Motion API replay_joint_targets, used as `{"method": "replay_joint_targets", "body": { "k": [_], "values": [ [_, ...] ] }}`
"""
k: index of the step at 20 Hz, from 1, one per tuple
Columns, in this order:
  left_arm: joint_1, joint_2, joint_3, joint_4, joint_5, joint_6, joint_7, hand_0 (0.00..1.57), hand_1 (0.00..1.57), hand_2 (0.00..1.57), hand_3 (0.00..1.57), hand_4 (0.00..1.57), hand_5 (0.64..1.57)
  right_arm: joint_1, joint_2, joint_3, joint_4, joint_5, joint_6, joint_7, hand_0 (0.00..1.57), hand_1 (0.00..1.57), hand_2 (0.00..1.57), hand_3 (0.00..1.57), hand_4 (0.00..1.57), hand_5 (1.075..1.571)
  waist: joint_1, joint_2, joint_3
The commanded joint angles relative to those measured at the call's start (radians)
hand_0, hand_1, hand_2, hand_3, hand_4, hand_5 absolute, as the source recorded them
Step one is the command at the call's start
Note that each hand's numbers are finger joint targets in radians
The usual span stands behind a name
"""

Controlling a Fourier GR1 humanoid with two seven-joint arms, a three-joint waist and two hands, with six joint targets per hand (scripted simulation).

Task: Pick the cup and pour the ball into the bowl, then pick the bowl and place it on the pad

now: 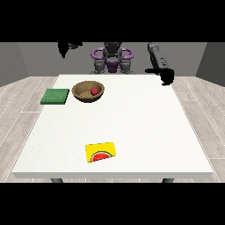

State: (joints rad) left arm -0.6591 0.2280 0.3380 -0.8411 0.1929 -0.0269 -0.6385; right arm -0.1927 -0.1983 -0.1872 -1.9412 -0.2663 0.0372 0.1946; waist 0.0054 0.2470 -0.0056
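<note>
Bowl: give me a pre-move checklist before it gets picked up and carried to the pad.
1. Ball inside the bowl: ok.
2. Bowl upright on the table: ok.
3. Green pad bare, just beside the bowl: ok.
4. Cup out of the way: ok, near the table's near edge.
5. Hand at the view's right holds nothing, at the table's far edge: ok.
6. Hand at the view's left raised well above the table, finger state: cannot tell.
</note>
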Motion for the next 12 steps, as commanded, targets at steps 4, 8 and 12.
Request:
{"method": "replay_joint_targets", "body": {
  "k": [4, 8, 12],
  "values": [
    [-0.073, 0.231, 0.066, 0.034, 0.085, -0.199, 0.114, 0.00, 0.00, 0.00, 0.00, 0.00, 1.531, 0.036, 0.053, 0.030, 0.133, 0.040, 0.022, -0.122, 0.00, 0.00, 0.00, 0.00, 0.48, 1.569, 0.000, 0.056, 0.0060],
    [-0.160, 0.300, 0.036, -0.016, 0.070, -0.208, 0.218, 0.00, 0.00, 0.00, 0.00, 0.00, 1.521, -0.036, 0.076, 0.008, 0.315, 0.060, -0.002, -0.196, 0.00, 0.00, 0.00, 0.00, 0.41, 1.568, 0.050, 0.064, 0.0068],
    [-0.223, 0.377, 0.040, -0.038, 0.077, -0.214, 0.310, 0.00, 0.00, 0.00, 0.00, 0.00, 1.523, -0.030, 0.098, -0.011, 0.478, 0.032, 0.064, -0.341, 0.00, 0.00, 0.00, 0.00, 0.42, 1.570, 0.023, 0.090, 0.0076]
  ]
}}
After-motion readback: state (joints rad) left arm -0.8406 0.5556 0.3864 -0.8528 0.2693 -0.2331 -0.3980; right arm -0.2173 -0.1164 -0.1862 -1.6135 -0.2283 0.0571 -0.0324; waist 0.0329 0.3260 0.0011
